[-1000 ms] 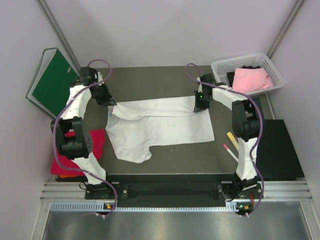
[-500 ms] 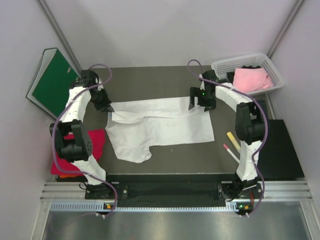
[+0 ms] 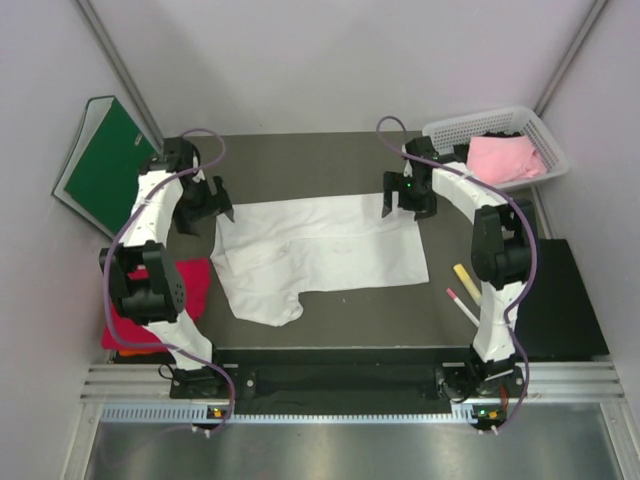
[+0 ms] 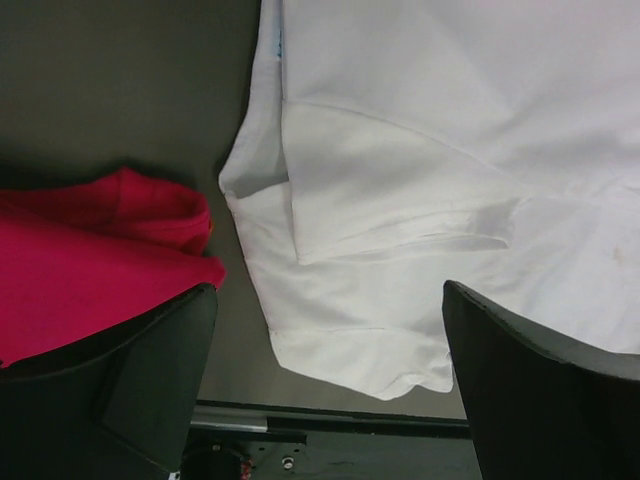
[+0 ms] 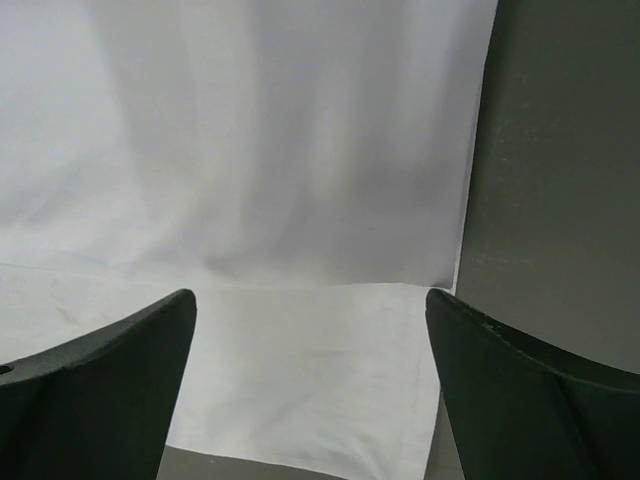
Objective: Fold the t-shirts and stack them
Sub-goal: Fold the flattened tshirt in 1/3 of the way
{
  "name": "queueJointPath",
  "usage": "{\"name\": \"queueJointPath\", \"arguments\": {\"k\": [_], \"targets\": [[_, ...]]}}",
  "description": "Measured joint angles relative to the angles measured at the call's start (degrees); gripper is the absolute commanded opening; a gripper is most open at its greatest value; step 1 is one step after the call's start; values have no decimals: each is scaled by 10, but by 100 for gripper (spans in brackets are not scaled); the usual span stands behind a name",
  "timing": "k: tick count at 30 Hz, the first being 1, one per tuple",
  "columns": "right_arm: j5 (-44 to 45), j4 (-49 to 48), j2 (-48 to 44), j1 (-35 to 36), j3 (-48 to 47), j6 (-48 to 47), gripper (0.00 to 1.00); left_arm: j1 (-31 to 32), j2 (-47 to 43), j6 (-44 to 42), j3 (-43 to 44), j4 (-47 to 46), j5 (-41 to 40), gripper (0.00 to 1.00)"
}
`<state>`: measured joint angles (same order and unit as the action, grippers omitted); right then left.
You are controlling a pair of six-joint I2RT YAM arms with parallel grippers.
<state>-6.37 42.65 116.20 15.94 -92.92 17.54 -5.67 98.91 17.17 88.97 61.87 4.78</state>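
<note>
Release of the fold appears complete. The white t-shirt [image 3: 330, 250] lies at the centre of the surface with a folded layer along its far side, so the cloth needs no support. The left fingers [image 4: 540, 380] and the right fingers [image 5: 90, 400] are spread wide and empty above that layer's left and right ends. One second earlier both sets pinched those ends. The left end, puckered then, now lies flatter. The crimson t-shirt [image 3: 195, 285] lies at the left edge.

White links [image 3: 160, 200], black joints [image 3: 145, 285], purple cables [image 3: 197, 131]; black left hand [image 3: 205, 218], right hand [image 3: 407, 210].
</note>
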Motion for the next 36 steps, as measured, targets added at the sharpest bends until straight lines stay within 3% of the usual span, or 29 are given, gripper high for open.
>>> {"name": "queueJointPath", "arguments": {"k": [7,13,16,22,23,25,26,28,30,36], "targets": [[65,7,0,0,-25,-4,91,2,52,6,80,-6,-7,98],[116,4,13,0,-59,-6,87,15,144,9,163,-5,-17,81],[129,1,30,-1,-68,-8,85,24,176,7,198,-2,-24,80],[140,-5,76,-1,-77,-13,69,35,219,7,239,-1,-52,78],[141,-7,81,-1,-77,-14,52,36,224,9,242,1,-57,74],[141,-11,92,-1,-79,-17,40,36,234,10,249,4,-66,66],[141,-12,98,-1,-82,-15,31,37,239,12,254,4,-71,51],[141,-16,106,-1,-89,-17,22,37,252,17,266,6,-79,33],[141,-20,108,-1,-93,-16,14,38,264,18,279,9,-87,3],[145,-38,108,-1,-100,-15,6,38,294,23,299,14,-105,0]]}}
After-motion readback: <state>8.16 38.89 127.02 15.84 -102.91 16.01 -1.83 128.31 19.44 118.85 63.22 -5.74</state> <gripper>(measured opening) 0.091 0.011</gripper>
